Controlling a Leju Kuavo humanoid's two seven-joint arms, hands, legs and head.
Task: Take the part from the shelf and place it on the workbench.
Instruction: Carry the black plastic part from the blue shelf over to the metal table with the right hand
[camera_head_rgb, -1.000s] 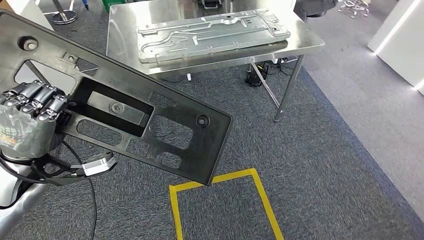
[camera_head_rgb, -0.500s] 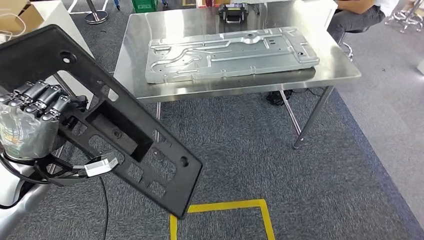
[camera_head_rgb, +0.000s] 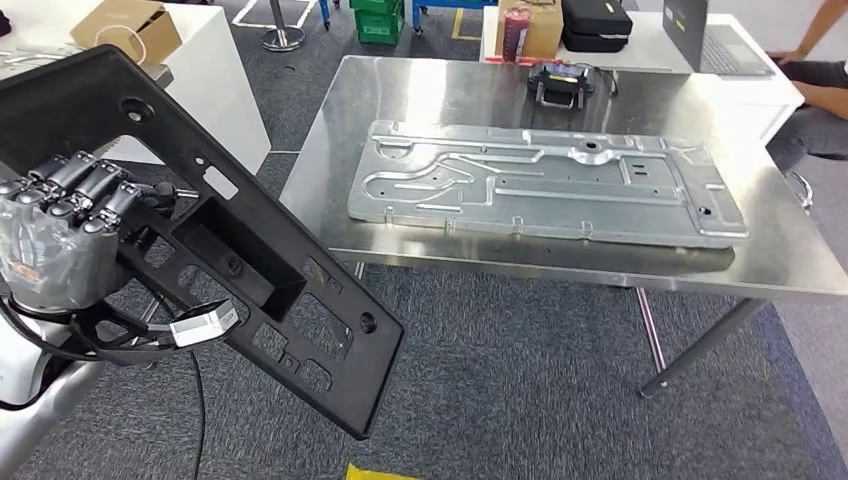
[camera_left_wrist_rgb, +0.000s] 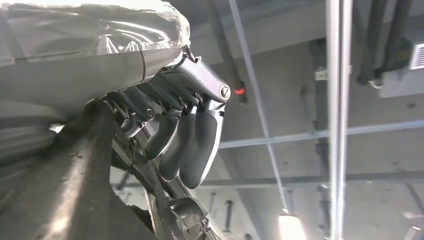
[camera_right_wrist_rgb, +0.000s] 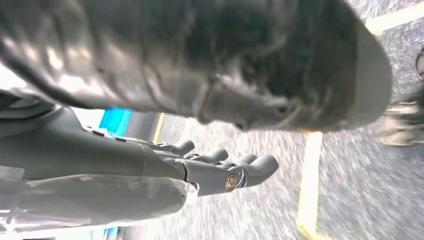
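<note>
Around the black part (camera_head_rgb: 215, 235) my left hand (camera_head_rgb: 65, 240) is clenched, fingers (camera_left_wrist_rgb: 192, 145) wrapped over its edge; right hand (camera_right_wrist_rgb: 220, 170) hangs loose, fingers apart, holding nothing.

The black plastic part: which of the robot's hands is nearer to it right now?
Left. The left hand grips the black plastic part itself, fingers curled over its edge. The right hand hangs apart from it, open above the carpet.

I see grey carpet (camera_head_rgb: 520, 360) with yellow floor tape (camera_right_wrist_rgb: 307, 185), a white cabinet (camera_head_rgb: 215, 75) behind, and ceiling beams (camera_left_wrist_rgb: 340, 100) with a lamp (camera_left_wrist_rgb: 290, 227).
</note>
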